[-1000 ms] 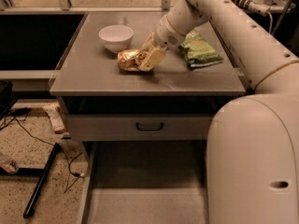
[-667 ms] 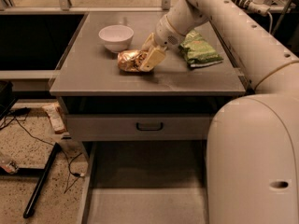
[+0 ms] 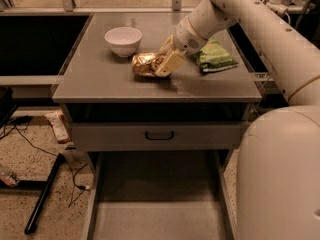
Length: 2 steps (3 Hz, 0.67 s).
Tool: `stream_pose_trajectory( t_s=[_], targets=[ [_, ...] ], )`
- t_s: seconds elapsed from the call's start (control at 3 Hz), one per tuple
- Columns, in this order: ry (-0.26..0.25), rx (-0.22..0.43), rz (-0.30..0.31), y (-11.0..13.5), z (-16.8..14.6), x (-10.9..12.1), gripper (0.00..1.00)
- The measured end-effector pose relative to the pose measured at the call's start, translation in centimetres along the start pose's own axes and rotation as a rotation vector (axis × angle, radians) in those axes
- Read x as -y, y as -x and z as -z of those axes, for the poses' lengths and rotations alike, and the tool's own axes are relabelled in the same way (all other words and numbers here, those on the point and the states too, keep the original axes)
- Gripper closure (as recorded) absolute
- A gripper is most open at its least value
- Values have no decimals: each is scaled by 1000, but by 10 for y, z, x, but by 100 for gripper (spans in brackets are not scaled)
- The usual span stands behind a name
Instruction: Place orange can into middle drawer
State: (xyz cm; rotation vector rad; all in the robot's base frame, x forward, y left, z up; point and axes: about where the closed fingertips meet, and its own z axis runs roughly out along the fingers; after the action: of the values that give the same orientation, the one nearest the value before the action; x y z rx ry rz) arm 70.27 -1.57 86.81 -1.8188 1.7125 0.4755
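Orange can (image 3: 144, 64) lies on counter (image 3: 100, 79), long axis left-right, near white bowl (image 3: 123, 40). End effector (image 3: 164, 63) touches its right end; whether clamped, cannot tell. Middle drawer (image 3: 160, 209) stands open, straight below counter's front.

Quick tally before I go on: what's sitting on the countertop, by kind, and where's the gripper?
bowl: 1
can: 1
chip bag: 1
Total: 3
The gripper is at the can's right end, low over the counter.
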Motion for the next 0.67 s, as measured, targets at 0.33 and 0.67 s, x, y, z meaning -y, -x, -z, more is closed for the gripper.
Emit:
stream_pose_trajectory(
  t_s=[0.33, 0.67],
  targets=[
    [-52, 33, -31, -8, 29, -13, 100],
    [-110, 52, -35, -18, 62, -34, 100]
  ],
)
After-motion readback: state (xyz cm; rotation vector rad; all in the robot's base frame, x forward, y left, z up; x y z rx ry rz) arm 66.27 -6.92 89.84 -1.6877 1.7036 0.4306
